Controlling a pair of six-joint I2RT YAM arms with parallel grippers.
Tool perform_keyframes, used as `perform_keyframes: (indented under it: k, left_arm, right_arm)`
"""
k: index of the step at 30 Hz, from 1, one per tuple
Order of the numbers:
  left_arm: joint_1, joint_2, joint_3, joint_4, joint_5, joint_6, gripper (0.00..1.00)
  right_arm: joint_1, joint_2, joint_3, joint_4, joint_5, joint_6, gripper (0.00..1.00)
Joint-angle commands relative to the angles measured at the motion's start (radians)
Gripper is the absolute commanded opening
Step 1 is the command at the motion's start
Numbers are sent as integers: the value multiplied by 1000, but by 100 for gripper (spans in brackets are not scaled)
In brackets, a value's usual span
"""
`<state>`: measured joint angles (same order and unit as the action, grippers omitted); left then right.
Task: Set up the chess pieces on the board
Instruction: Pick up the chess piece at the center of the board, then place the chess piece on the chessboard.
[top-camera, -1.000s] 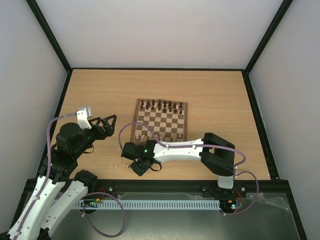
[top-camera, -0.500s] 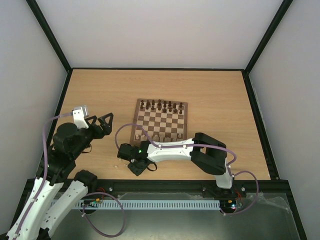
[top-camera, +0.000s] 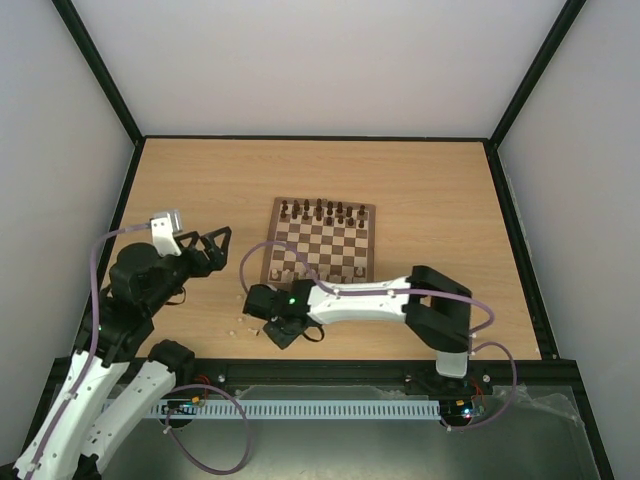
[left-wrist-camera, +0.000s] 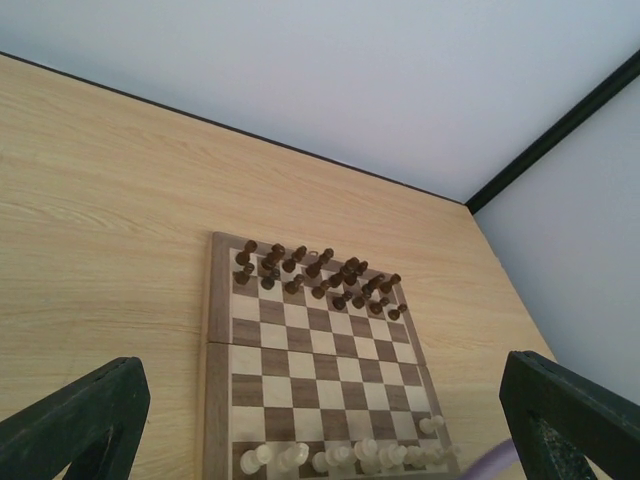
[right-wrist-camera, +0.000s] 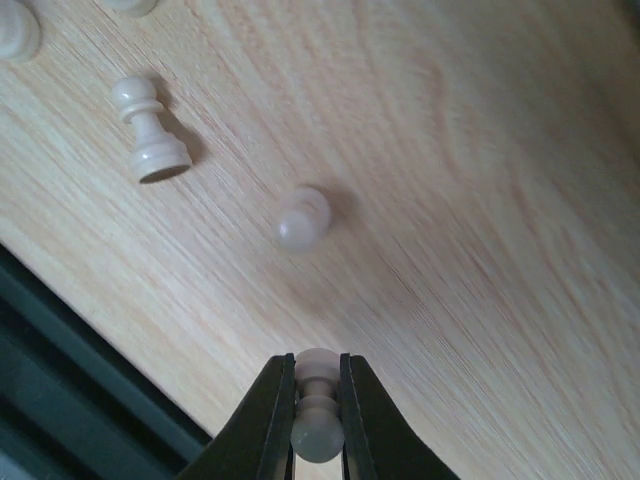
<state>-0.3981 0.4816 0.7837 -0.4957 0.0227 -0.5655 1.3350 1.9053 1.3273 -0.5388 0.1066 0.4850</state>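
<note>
My right gripper (right-wrist-camera: 318, 392) is shut on a pale beige pawn (right-wrist-camera: 318, 415), just above the bare table; in the top view it (top-camera: 270, 320) hangs below the board's near left corner. More loose pale chess pieces are close by: one lying on its side (right-wrist-camera: 150, 130), one standing (right-wrist-camera: 303, 218). The board (top-camera: 320, 240) has pale pieces (left-wrist-camera: 350, 455) along its near row and dark brown pieces (left-wrist-camera: 315, 275) on its far rows. My left gripper (top-camera: 210, 245) is open and empty, raised left of the board, its fingers (left-wrist-camera: 80, 420) at the frame's bottom corners.
A few tiny pale pieces (top-camera: 240, 322) lie on the table left of the right gripper, near the table's black front edge (right-wrist-camera: 60, 360). A black frame and pale walls enclose the wooden table (top-camera: 430, 190).
The right gripper's jaws have shut on the pale pawn; the arm swung a little left, then back right. The left arm wavered slightly and stayed open.
</note>
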Motion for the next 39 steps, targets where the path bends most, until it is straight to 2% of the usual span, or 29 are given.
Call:
perform_keyframes:
  k: [1, 5, 9, 12, 16, 18, 23, 32, 39]
  left_arm:
    - [2, 39, -28, 59, 86, 1, 99]
    - [2, 122, -43, 114, 140, 12, 99]
    - [2, 243, -57, 189, 204, 25, 99]
    - [2, 298, -64, 237, 221, 15, 99]
    - [2, 334, -58, 243, 215, 14, 99]
    - [2, 349, -41, 210, 201, 29, 99]
    - [2, 354, -27, 182, 195, 49, 99]
    - [2, 338, -43, 184, 205, 51, 99]
    - [3, 321, -52, 183, 213, 54, 99]
  right_arm:
    - [-12, -159, -71, -97, 68, 72, 7]
    - [-97, -315, -148, -101, 66, 80, 7]
    - [-237, -393, -139, -138, 104, 24, 7]
    - [-357, -410, -119, -141, 109, -40, 8]
    - [-490, -371, -135, -136, 195, -70, 8]
    - [-539, -363, -169, -87, 161, -78, 8]
    - [-552, -293, -168, -40, 134, -86, 8]
    - [-570, -177, -108, -72, 133, -98, 9]
    - [-570, -160, -112, -74, 115, -97, 11]
